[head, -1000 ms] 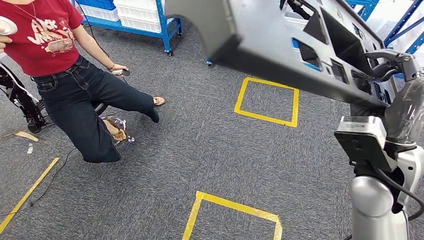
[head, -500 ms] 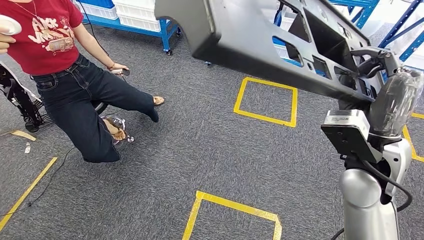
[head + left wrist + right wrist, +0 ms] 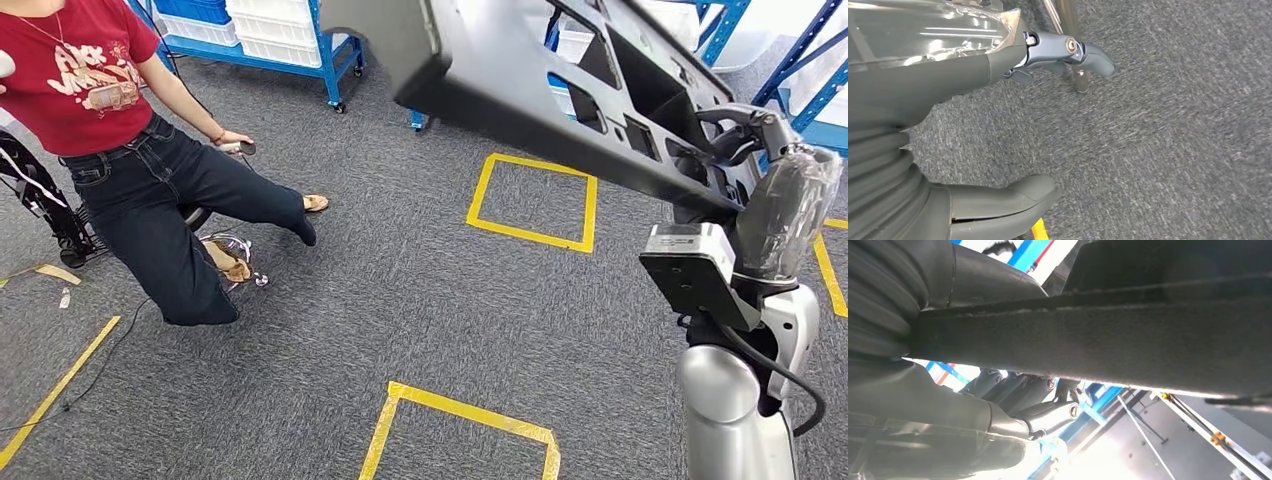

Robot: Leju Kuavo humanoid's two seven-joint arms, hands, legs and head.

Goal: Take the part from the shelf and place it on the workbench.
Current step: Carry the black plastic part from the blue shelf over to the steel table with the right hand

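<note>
The part (image 3: pixel 560 100) is a long dark grey moulded panel with several cut-outs. It hangs in the air across the top of the head view, above the carpet. My right hand (image 3: pixel 745 135) grips it near its right end, with my silver right arm (image 3: pixel 735 400) rising below. In the right wrist view the part's edge (image 3: pixel 1098 335) crosses the picture, with my fingers (image 3: pixel 1043 415) curled under it. My left hand (image 3: pixel 973 80) hangs over grey carpet, its fingers (image 3: pixel 1083 50) and thumb (image 3: pixel 1003 205) apart around nothing.
A person (image 3: pixel 150 190) in a red shirt and dark jeans sits at the left, one leg stretched out. Blue shelving (image 3: pixel 325 50) with white bins stands at the back. Yellow tape squares (image 3: pixel 480 190) (image 3: pixel 385 430) mark the carpet. A chrome leg (image 3: pixel 1075 75) stands by my left hand.
My right arm has shifted a little to the left with the part still held. The part's left end has swung slightly left. The person has barely moved.
</note>
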